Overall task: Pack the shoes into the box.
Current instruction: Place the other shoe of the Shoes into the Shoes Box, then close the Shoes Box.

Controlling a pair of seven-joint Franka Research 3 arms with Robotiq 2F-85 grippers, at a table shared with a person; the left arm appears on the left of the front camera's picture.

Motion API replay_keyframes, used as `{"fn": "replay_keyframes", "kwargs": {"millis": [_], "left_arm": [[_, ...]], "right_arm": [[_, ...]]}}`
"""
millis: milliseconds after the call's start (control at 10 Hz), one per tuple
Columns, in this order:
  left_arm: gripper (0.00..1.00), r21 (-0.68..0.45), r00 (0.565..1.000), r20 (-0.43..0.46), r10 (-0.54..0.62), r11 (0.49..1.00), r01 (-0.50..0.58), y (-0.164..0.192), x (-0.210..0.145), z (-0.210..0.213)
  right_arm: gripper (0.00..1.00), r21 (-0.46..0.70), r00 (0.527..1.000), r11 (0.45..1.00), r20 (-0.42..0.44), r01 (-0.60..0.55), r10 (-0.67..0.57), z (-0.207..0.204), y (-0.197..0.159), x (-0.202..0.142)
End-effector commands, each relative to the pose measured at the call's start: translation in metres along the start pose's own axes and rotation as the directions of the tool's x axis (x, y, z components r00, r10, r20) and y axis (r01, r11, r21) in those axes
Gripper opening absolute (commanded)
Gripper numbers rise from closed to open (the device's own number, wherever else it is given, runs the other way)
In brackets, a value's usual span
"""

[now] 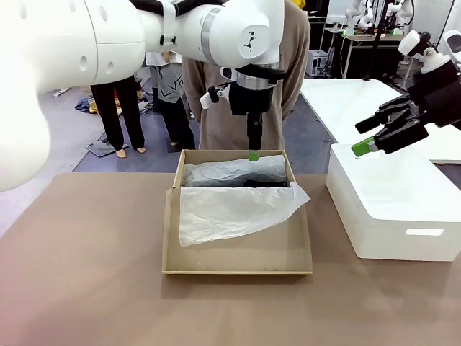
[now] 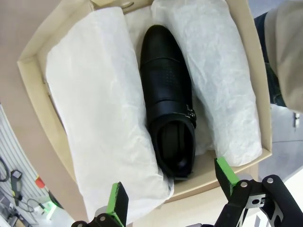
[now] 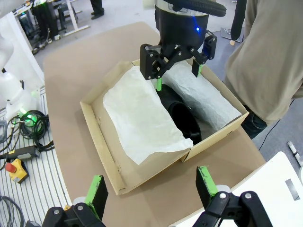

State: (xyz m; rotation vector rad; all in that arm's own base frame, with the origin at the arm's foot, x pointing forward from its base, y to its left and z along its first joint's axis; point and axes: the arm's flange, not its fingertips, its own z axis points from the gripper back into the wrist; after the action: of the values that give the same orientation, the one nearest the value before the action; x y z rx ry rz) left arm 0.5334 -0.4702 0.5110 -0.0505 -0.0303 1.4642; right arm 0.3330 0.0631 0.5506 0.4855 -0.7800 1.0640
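One glossy black leather dress shoe (image 2: 168, 109) lies inside the tan cardboard shoebox (image 2: 263, 94) between white tissue folds (image 2: 99, 104), with the left gripper (image 2: 170, 177) spread empty above the box and the right gripper (image 3: 150, 177) spread beside it, so placing looks done and covering with tissue likely follows

Tissue paper (image 2: 94, 109) lies beside the heel edge of the shoe (image 2: 165, 94); the top edge crops the box (image 2: 259, 75).

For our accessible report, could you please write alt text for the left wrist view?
A glossy black shoe lies in the tan cardboard box between two folds of white tissue paper, framed below by the open green-padded fingers of the left gripper.
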Motion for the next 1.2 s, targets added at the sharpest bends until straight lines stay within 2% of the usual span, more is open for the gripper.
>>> {"fn": "replay_keyframes", "kwargs": {"millis": [0, 700, 800, 900, 1100], "left_arm": [[1.00, 0.003, 1.000, 0.004, 0.004, 1.000, -0.004, 0.002, -0.001, 0.001], [1.00, 0.002, 1.000, 0.001, -0.004, 1.000, 0.004, 0.001, -0.002, -0.002], [1.00, -0.001, 0.986, 0.040, -0.162, 0.987, 0.163, 0.017, -0.004, 0.007], [1.00, -0.016, 0.967, 0.111, -0.229, 0.973, 0.232, 0.026, 0.009, 0.019], [1.00, 0.011, 0.898, 0.174, -0.405, 0.912, 0.409, 0.042, 0.047, 0.042]], "right_arm": [[1.00, 0.016, 0.999, 1.000, 0.035, -0.022, 0.021, -0.001, -0.004, 0.001], [1.00, 0.016, 0.999, 1.000, 0.035, -0.022, 0.021, -0.001, -0.004, 0.001], [1.00, 0.016, 0.999, 1.000, 0.035, -0.022, 0.021, -0.001, -0.004, 0.001], [1.00, 0.016, 0.999, 1.000, 0.035, -0.022, 0.021, -0.001, -0.004, 0.001], [1.00, 0.016, 0.999, 1.000, 0.035, -0.022, 0.021, -0.001, -0.004, 0.001]]}}
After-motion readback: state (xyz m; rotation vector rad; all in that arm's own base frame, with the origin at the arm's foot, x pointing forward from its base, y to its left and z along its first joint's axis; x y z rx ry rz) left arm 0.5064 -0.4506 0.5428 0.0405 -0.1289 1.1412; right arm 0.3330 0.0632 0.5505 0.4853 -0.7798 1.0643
